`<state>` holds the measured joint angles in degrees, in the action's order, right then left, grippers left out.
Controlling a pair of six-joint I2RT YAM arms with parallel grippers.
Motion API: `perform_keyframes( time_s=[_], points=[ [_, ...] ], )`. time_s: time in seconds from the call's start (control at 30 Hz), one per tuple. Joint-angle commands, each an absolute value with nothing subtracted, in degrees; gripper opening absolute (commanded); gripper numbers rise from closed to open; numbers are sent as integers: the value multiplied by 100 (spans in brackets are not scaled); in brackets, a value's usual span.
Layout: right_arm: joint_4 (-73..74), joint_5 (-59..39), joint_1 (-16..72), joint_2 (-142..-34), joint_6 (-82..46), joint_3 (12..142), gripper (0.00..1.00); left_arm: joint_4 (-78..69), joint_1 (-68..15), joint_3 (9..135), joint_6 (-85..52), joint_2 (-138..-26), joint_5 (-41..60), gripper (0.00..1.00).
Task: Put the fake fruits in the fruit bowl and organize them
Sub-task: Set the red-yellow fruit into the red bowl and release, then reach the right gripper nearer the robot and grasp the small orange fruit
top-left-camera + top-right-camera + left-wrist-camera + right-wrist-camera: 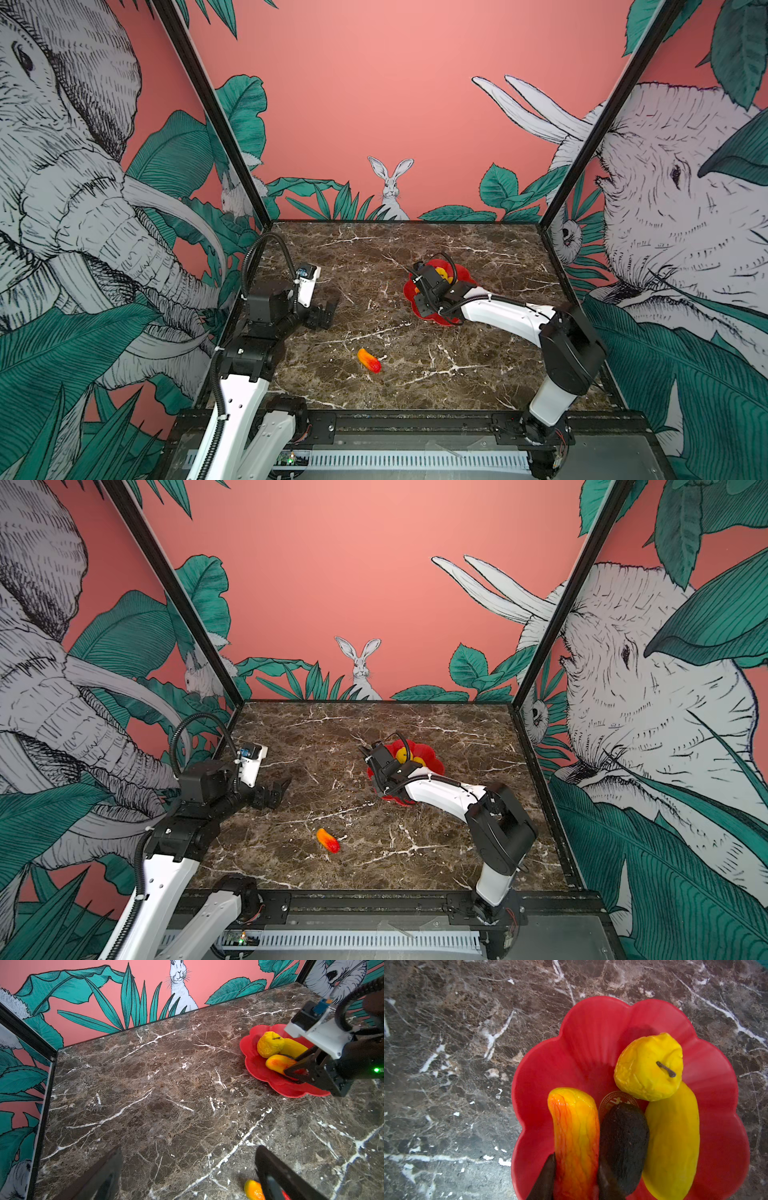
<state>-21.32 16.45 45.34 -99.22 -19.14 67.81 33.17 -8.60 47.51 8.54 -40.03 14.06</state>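
Observed right gripper pinching orange-red fruit inside red scalloped bowl, beside blackish oval. Observed left gripper spread over marble table, second orange-red fruit loose nearby.

Lab robot cell: mural walls, marble-look tabletop, black frame

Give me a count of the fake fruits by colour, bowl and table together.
Yellow: 2, long yellow fruit and bumpy yellow fruit, both in the bowl.
Black: 1, black fruit, in the bowl.
Orange-red: 2, held orange-red fruit in the bowl, gripped by the right gripper, and spare orange-red fruit on the table.
Total: 5.
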Motion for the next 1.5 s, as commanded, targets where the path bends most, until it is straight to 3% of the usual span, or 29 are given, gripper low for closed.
perform_keyframes(
  time_s=[0.0, 0.47, 0.87, 1.07, 1.27, 1.47],
  points=[
    [-2138, 1800, 4492, -10095, -2056, 6713, 26, 3397, -859, 4691, 809, -3966, 1407, 100],
    [-2048, 1688, 4324, -10298, -2027, 6583, 34, 3401, -860, 4693, 809, -3967, 1406, 100],
    [-2225, 1619, 4315, -9796, -1830, 6680, 67, 3398, -862, 4693, 809, -3982, 1406, 100],
    [-1860, 844, 4550, -9220, -1157, 6613, 99, 3401, -857, 4700, 809, -4000, 1406, 100],
    [-1643, -99, 5304, -9132, -639, 6825, 99, 3401, -861, 4698, 809, -4019, 1406, 100],
    [-1478, -823, 6039, -10152, -550, 7242, 99, 3401, -862, 4702, 814, -4029, 1407, 100]
  ],
)
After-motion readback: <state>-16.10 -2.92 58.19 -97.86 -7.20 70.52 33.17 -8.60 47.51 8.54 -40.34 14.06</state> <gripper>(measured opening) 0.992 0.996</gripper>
